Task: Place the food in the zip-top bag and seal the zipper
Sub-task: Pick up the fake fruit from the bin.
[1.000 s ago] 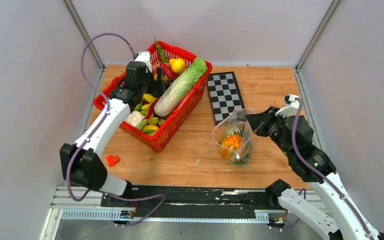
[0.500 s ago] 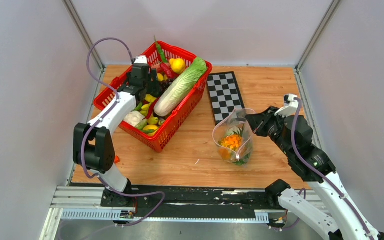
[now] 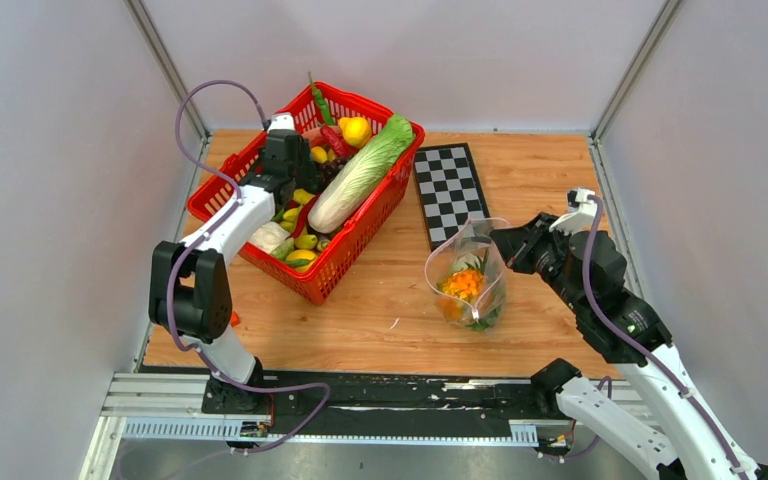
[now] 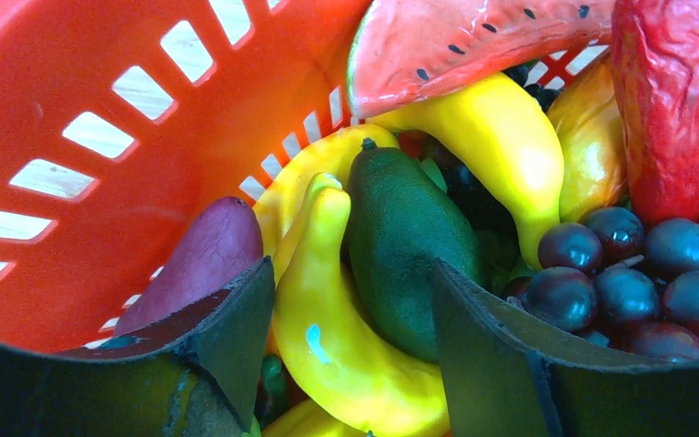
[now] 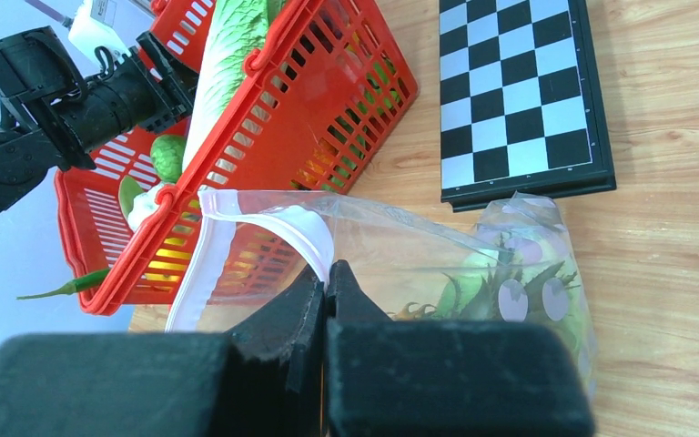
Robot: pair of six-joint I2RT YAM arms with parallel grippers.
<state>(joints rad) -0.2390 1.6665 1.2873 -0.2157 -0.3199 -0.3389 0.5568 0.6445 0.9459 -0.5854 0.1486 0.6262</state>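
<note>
The left end effector [image 4: 350, 296] is reaching into the red basket [image 4: 73, 182], its fingers standing spread around a yellow banana [image 4: 323, 309] and a dark green avocado [image 4: 400, 246]. Both are looking light, hard and slick, so gripping the banana across its thick middle seems safest. The right end effector [image 5: 326, 287] is pinching the zip-top bag [image 5: 437, 259] at its rim by the zipper [image 5: 202, 264], holding the limp, crinkly mouth open well above the counter [image 3: 380, 300]. The fingers are hiding the banana's lower end, and the bagged food is blurring together.
</note>
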